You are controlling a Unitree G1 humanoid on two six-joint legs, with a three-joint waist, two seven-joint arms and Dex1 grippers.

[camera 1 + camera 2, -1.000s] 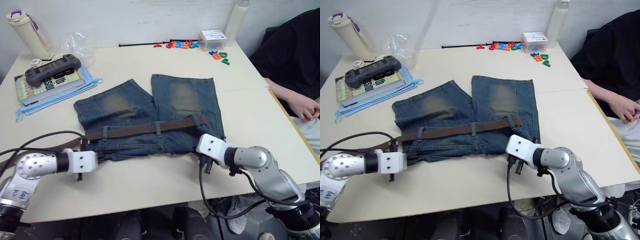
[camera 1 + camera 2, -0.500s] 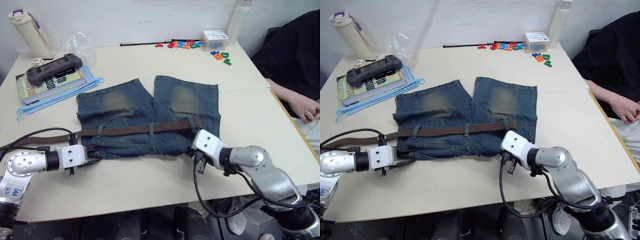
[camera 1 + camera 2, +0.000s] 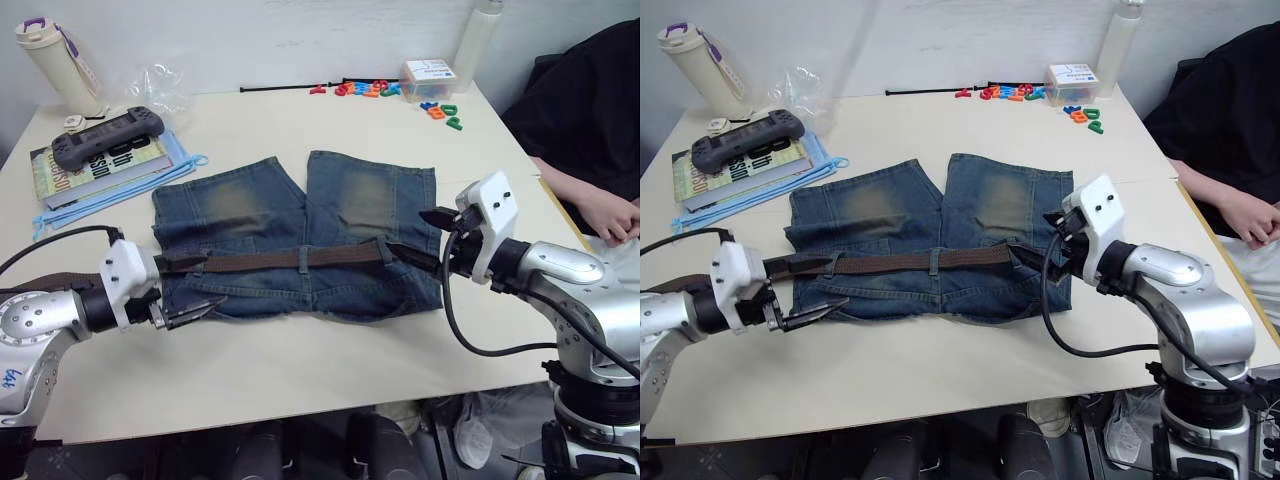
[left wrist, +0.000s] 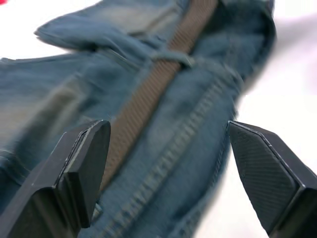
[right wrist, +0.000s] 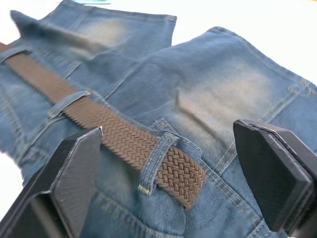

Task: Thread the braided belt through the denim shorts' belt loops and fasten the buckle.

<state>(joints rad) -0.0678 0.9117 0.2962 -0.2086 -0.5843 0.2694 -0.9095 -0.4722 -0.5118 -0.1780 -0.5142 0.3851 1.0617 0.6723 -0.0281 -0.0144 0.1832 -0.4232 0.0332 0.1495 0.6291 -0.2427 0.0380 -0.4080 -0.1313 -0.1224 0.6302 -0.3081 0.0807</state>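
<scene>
The braided belt (image 3: 290, 261) lay across the waistband of the denim shorts (image 3: 300, 235), which were spread flat near the middle of the table (image 3: 300, 370). It passed under the belt loops (image 5: 157, 157), and its right end (image 5: 181, 179) stopped just past the rightmost loop, a blunt woven end with little strap to spare. Its left portion ran off the shorts toward the table's left edge; the buckle could not be made out there, possibly hidden behind the left arm.

The left gripper (image 3: 185, 290) sat at the shorts' left edge, jaws apart, one finger beside the belt and the other by the near hem, gripping nothing. The right gripper (image 3: 428, 238) hovered at the right edge of the shorts, jaws wide apart, above the belt's end.

The main risk seemed to be the short right end: any pull from the left would likely draw it back out of the last loop. A close of the right gripper there might also catch denim along with the strap, bunching the waistband and dragging the shorts. Far left, a stack of books (image 3: 95, 170) with a game controller (image 3: 105, 135) stood clear.
</scene>
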